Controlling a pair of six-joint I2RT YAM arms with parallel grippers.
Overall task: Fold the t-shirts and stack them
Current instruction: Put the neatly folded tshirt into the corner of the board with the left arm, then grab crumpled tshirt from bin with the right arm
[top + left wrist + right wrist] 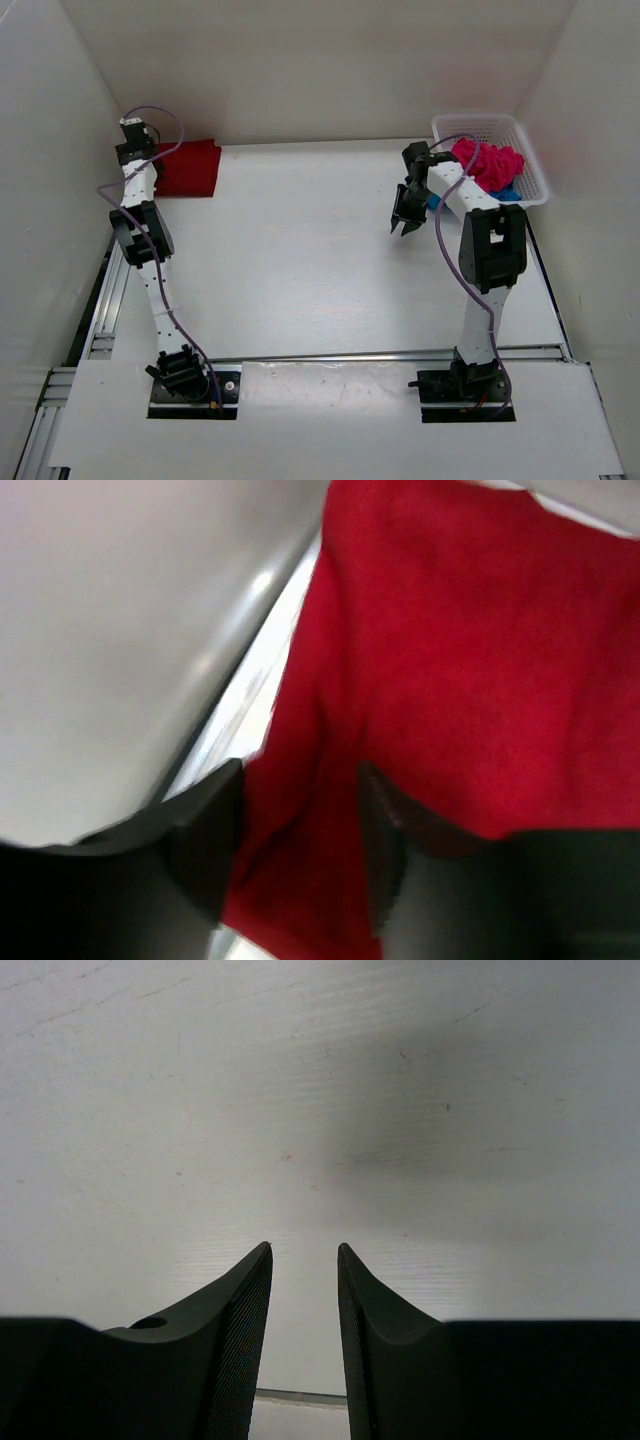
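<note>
The dark red t-shirt [190, 168] lies folded at the far left corner of the table. My left gripper [300, 770] is right over it, its fingers apart, with a fold of the red cloth [470, 670] lying loose between them; that view is blurred. The pink t-shirt [490, 160] sits crumpled in the white basket [480, 119], and the blue t-shirt [508, 192] peeks out beneath it. My right gripper [403, 222] hangs over bare table just left of the basket, and its fingers [250, 1310] stand open with nothing between them.
White walls enclose the table on the left, back and right. The left arm [140, 235] stretches along the left wall. The basket stands in the back right corner, close behind the right arm [485, 250]. The white tabletop [300, 260] lies between the arms.
</note>
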